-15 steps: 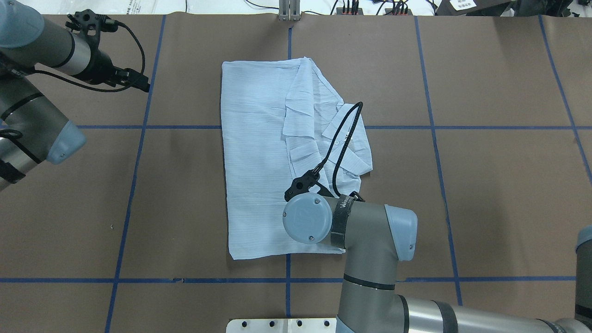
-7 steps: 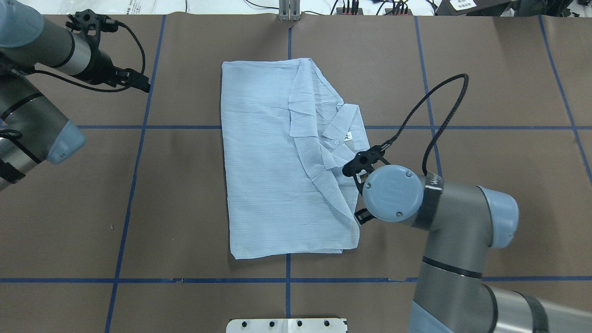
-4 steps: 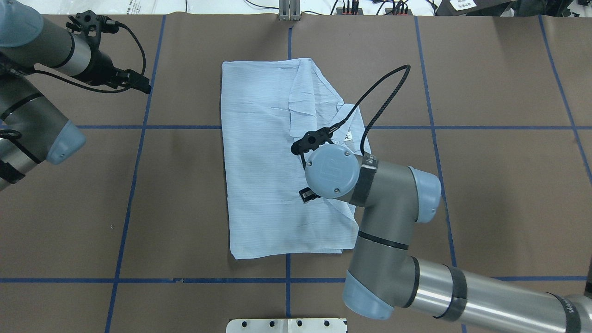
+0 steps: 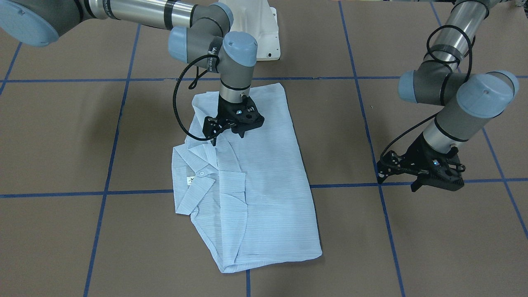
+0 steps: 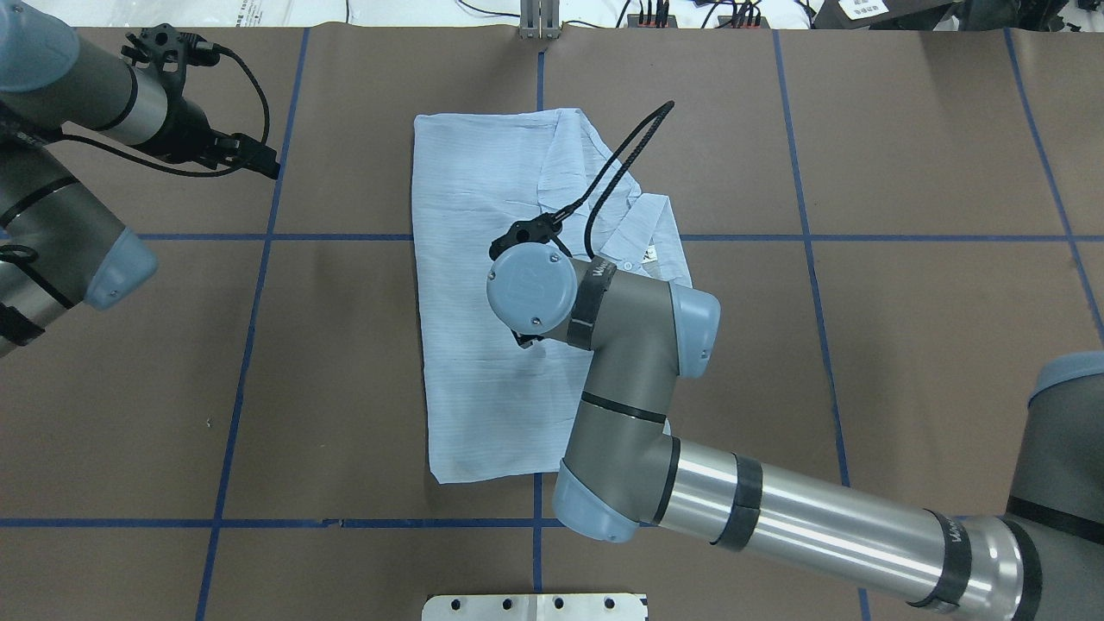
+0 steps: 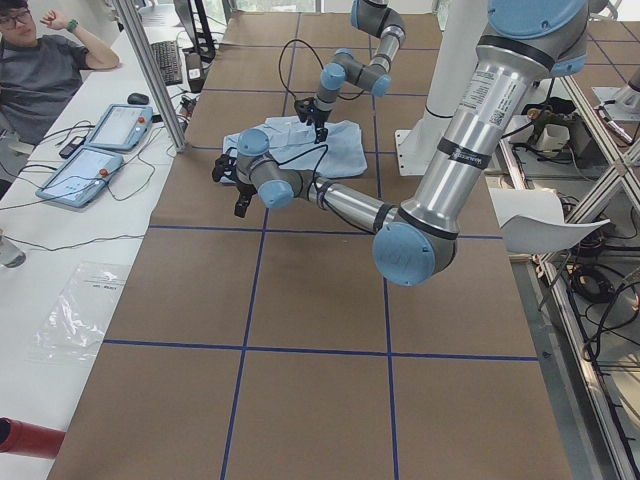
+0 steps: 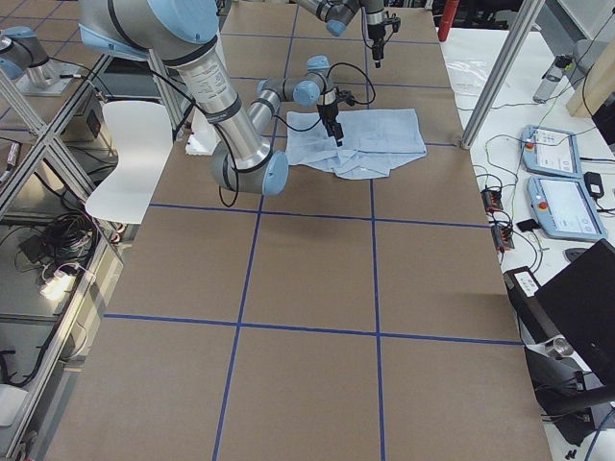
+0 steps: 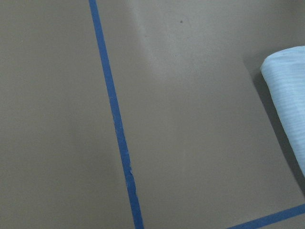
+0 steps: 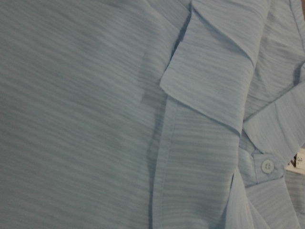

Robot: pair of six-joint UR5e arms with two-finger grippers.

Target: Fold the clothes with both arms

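Brown paper covers the table (image 5: pixel 906 345), where the pale blue shirt (image 4: pixel 264 198) lies folded at centre. Over it the right arm (image 5: pixel 621 379) bends steeply down, wrist hiding its right gripper (image 4: pixel 241 133) from overhead; whether those jaws are parted cannot be told. Apart from the shirt, the left gripper (image 4: pixel 412 186) hovers over bare paper, jaw state unclear.

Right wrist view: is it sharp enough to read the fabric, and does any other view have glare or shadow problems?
Right wrist view: fairly sharp, stripes and a white button on the shirt readable, label cut off at the frame edge. Front-facing view: even light, soft shadow under the right gripper. Overhead view: the arm hides that gripper; no glare.
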